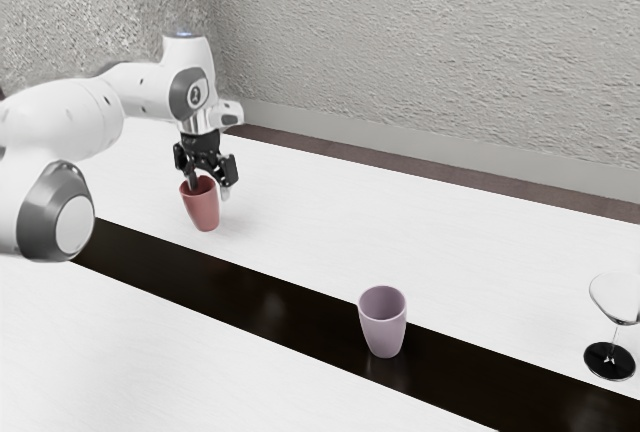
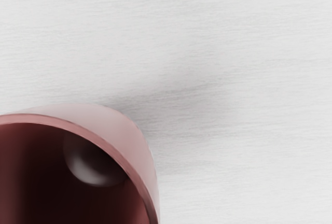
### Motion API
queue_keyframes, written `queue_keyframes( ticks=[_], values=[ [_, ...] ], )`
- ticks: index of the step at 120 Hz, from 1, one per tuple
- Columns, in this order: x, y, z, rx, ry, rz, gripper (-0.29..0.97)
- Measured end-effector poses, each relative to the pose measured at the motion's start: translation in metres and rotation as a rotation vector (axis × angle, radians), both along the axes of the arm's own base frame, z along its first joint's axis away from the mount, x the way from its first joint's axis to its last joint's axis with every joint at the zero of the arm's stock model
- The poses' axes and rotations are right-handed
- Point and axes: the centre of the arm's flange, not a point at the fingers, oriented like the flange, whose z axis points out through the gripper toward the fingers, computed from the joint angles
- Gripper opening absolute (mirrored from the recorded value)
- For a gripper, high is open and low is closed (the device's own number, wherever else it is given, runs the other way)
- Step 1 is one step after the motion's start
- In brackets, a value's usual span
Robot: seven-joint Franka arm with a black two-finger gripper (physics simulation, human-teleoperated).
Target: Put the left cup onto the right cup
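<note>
Two cups, one glass and one arm on a single white table (image 1: 450, 222), with the same pale grained surface (image 2: 233, 53) spread beneath the hand in the wrist view. Across that table, a dark glossy band (image 1: 250, 302), passing the pincer on the side nearer the exterior camera. From the exterior view's left, a white Franka arm (image 1: 80, 112), bent down at the wrist.

Farthest from the pincer, at the exterior view's right edge, an upright wine glass (image 1: 615, 327) with a black foot. Well apart from the pincer, toward the exterior view's right and standing on the dark band, a mauve cup (image 1: 383, 320), mouth up.

Directly under the pincer, a red cup (image 1: 201, 207), upright over the white surface; resting or just lifted, cannot tell. Rim and dark inside (image 2: 52, 182) close below the hand in the wrist view.

Black pincer (image 1: 209, 186) at that cup's mouth, fingers spread. One dips inside, the other hangs outside the wall, with a gap wider than the wall between them.
</note>
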Motion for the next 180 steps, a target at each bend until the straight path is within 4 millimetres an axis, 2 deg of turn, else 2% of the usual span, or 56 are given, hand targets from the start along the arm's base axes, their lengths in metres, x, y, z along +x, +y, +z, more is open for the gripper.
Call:
queue_keyframes(
  ticks=[27, 88, 113, 120, 144, 165, 180],
  values=[
    [-0.001, 0.006, -0.016, -0.002, 0.018, 0.003, 0.62],
    [-0.002, 0.009, -0.016, 0.005, 0.019, 0.000, 0.06],
    [-0.002, 0.010, -0.013, 0.011, 0.016, 0.000, -0.06],
    [-0.002, 0.010, -0.007, 0.016, 0.009, -0.001, -0.07],
    [-0.002, -0.003, 0.035, 0.043, -0.036, -0.021, -0.09],
    [-0.008, -0.033, 0.081, 0.055, -0.074, -0.058, -0.10],
    [-0.020, -0.052, 0.120, 0.053, -0.107, -0.080, -0.10]
  ],
)
